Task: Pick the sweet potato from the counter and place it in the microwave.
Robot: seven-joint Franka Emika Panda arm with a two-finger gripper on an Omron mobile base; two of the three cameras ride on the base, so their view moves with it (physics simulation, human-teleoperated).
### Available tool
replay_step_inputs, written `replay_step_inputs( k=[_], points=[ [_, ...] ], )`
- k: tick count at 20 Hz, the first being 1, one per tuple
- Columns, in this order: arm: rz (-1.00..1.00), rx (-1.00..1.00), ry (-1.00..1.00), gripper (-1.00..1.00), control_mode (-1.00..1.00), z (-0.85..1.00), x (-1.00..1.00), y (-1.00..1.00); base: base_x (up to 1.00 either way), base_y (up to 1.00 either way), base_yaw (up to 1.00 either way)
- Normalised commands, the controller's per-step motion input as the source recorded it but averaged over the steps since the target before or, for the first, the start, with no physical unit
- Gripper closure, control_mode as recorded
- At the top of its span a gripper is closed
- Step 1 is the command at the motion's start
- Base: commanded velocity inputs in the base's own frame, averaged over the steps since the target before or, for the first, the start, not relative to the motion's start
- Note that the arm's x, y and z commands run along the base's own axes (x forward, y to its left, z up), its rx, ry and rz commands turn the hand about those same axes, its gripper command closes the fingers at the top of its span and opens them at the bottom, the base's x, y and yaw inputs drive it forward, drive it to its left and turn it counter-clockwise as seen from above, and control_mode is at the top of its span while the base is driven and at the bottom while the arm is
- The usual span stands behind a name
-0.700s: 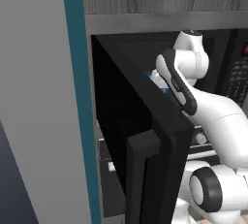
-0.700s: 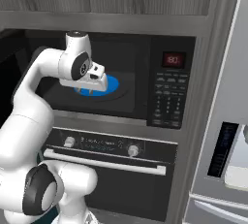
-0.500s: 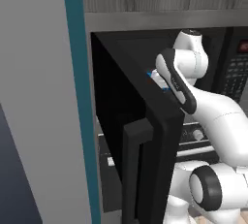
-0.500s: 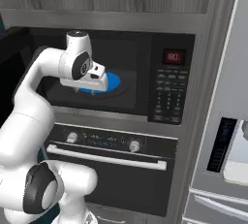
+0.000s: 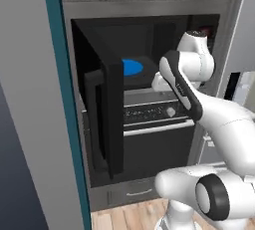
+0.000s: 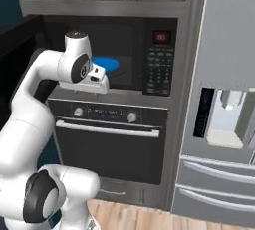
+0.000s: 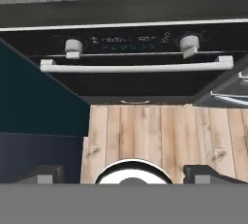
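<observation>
The microwave [image 6: 160, 69] stands open, its black door [image 5: 112, 119] swung out to the left. A blue round plate [image 6: 106, 64] lies inside [image 5: 130, 66]. The sweet potato is out of view, and so is the counter. My white hand [image 6: 92, 80] hangs just outside the microwave's opening, at its lower edge [image 5: 160, 80], pointing down. In the hand view my gripper [image 7: 124, 173] is open, its two dark fingertips [image 7: 46, 172] far apart with nothing held between them, above the oven front and the wooden floor.
Below the microwave is a black oven [image 6: 107, 144] with a silver bar handle [image 7: 135, 66] and two knobs. A grey fridge [image 6: 219, 99] with a dispenser stands to the right. A grey wall with a teal edge [image 5: 62, 104] is close on the left.
The whole picture has shifted, so the base has moved; more of the fridge shows. My hand, earlier over the blue plate inside the microwave, has come out to its lower front edge.
</observation>
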Motion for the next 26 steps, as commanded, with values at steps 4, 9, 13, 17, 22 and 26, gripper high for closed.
replay_step_inputs(
  k=[4,9,13,17,22,26],
  points=[
    [0.00,0.00,0.00,-1.00,1.00,0.00,0.00,0.00,0.04,-0.29,-0.66],
    [0.00,0.00,0.00,-1.00,1.00,0.00,0.00,0.00,0.08,-0.41,-0.77],
    [0.00,0.00,0.00,-1.00,1.00,0.00,0.00,0.00,0.03,-0.45,-0.78],
    [0.00,0.00,0.00,-1.00,1.00,0.00,0.00,0.00,0.54,-0.58,-0.58],
    [0.00,0.00,0.00,-1.00,1.00,0.00,0.00,0.00,1.00,-0.86,-0.26],
    [0.00,0.00,0.00,-1.00,1.00,0.00,0.00,0.00,1.00,-0.68,-0.08]
  ],
)
